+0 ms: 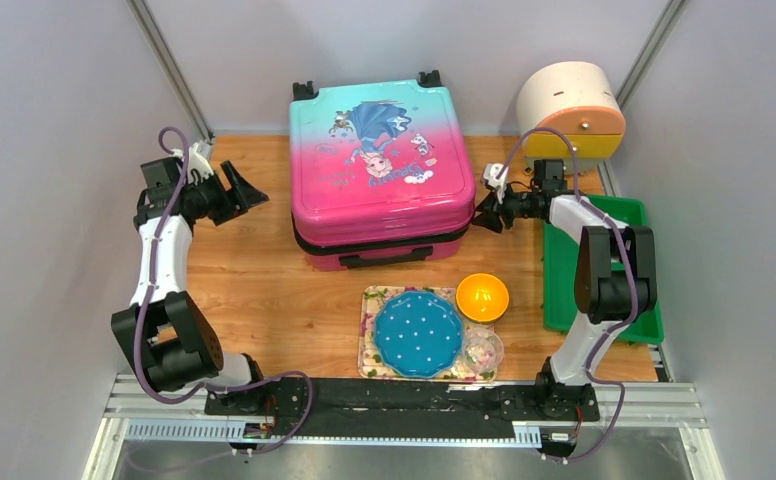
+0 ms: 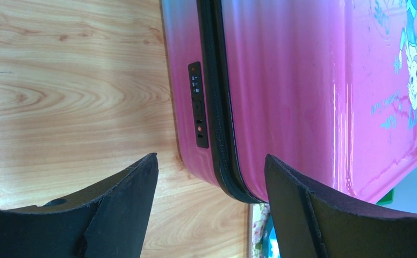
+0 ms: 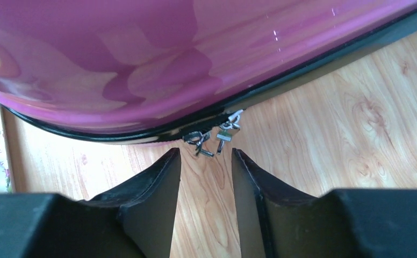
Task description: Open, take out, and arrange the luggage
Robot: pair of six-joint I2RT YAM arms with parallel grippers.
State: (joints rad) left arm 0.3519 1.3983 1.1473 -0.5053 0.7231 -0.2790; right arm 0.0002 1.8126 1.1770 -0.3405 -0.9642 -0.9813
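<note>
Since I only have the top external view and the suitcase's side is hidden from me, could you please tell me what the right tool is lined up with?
Observer: The right tool points at two small zipper pulls hanging from the black seam of the luggage. It is open, with nothing in it.
Operator: Thank you. Does the zipper look closed there?
Observer: In the right wrist view, the seam shows no gap on either side of the pulls.
Operator: And what does the left tool face?
Observer: A black lock panel beside the zipper on the pink side. The left tool is wide open and clear of it.
</note>
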